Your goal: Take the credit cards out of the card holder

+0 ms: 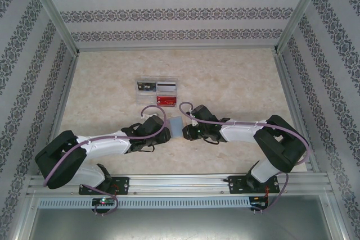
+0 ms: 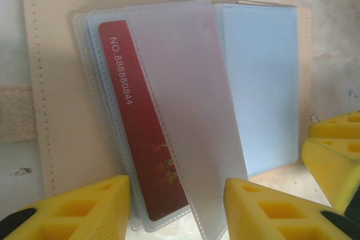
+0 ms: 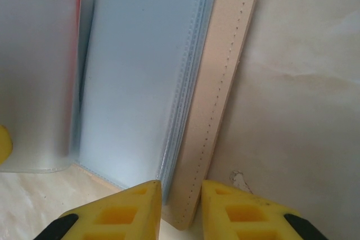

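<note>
Nearest, the left tool (image 2: 177, 188) and the right tool (image 3: 181, 186) meet over the card holder (image 1: 176, 126), which lies open on the marbled tabletop (image 1: 242, 82) between them. The left tool's yellow fingers (image 2: 73, 209) stand spread, straddling the holder's near edge, with a frosted sleeve (image 2: 180, 99) rising between them. The right tool is drawn narrow, pinching the holder's right tan cover and its stack of pale-blue sleeves at the near corner. In the holder's left half a red credit card (image 2: 140, 139) sits tucked in a sleeve, a number printed along it. Beyond the holder, close by, sits a clear tray (image 1: 156, 91) of cards.
</note>
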`<state>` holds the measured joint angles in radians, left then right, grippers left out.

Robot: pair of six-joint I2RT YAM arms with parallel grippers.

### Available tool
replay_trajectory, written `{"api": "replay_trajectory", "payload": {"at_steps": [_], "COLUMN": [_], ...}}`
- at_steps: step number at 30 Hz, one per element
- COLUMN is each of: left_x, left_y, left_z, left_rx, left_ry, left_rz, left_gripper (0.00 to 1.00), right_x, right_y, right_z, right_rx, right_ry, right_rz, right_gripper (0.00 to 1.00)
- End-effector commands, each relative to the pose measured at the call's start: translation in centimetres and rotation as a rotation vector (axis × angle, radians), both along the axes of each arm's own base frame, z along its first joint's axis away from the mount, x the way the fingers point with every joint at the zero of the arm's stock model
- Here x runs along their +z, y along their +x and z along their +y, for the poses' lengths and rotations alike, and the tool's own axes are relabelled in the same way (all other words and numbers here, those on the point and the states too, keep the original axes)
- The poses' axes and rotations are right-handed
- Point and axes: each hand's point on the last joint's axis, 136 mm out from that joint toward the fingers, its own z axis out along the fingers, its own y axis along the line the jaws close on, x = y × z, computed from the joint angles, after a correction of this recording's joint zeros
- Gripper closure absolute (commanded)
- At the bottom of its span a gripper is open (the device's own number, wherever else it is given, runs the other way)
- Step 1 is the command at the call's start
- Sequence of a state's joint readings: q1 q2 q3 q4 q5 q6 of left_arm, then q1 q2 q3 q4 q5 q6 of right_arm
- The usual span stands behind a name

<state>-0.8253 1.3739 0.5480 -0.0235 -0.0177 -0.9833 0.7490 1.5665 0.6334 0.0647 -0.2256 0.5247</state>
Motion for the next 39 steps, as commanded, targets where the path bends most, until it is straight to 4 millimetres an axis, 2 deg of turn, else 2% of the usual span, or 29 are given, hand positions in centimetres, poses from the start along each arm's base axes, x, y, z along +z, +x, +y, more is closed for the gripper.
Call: {"api": "replay_trajectory", "payload": {"at_steps": [1,4,7,11,15,18,24,30,35,39], "left_x": [1.9,2.3,2.3,2.4,3.0,3.5,4.1,5.1,4.6,3.8], "left_y": [0.6,0.7,0.7,0.6,0.6,0.7,0.6,0.7,0.8,0.6], "left_z": [-1.8,-1.9,-1.8,-2.2,-2.4,-2.2,-1.2,-2.5,-2.8,-1.5], "left_rx": [-0.054,-0.063,-0.071,-0.088,-0.098,-0.098,-0.075,-0.124,-0.130,-0.087], "left_ry": [-0.065,-0.059,-0.050,-0.064,-0.071,-0.060,-0.032,-0.074,-0.059,-0.012], "left_rz": [-0.060,-0.068,-0.064,-0.067,-0.080,-0.093,-0.094,-0.107,-0.091,-0.067], "left_gripper": [0.51,0.45,0.25,0.14,0.09,0.00,0.00,0.00,0.00,0.00], "right_x": [1.0,1.0,1.0,1.1,1.0,1.1,1.0,1.1,1.2,1.3], "right_y": [0.2,0.2,0.2,0.2,0.2,0.3,0.4,0.4,0.4,0.5], "right_z": [1.6,1.6,1.5,1.6,1.6,1.6,1.3,1.5,1.3,1.1], "right_rx": [0.021,0.022,0.020,0.019,0.020,0.017,0.008,0.012,0.007,0.004], "right_ry": [0.050,0.051,0.048,0.049,0.048,0.049,0.039,0.043,0.042,0.036], "right_rz": [-0.009,-0.009,-0.011,-0.012,-0.009,-0.011,-0.017,-0.016,-0.020,-0.027], "right_gripper": [0.74,0.73,0.73,0.73,0.72,0.72,0.69,0.68,0.67,0.65]}}
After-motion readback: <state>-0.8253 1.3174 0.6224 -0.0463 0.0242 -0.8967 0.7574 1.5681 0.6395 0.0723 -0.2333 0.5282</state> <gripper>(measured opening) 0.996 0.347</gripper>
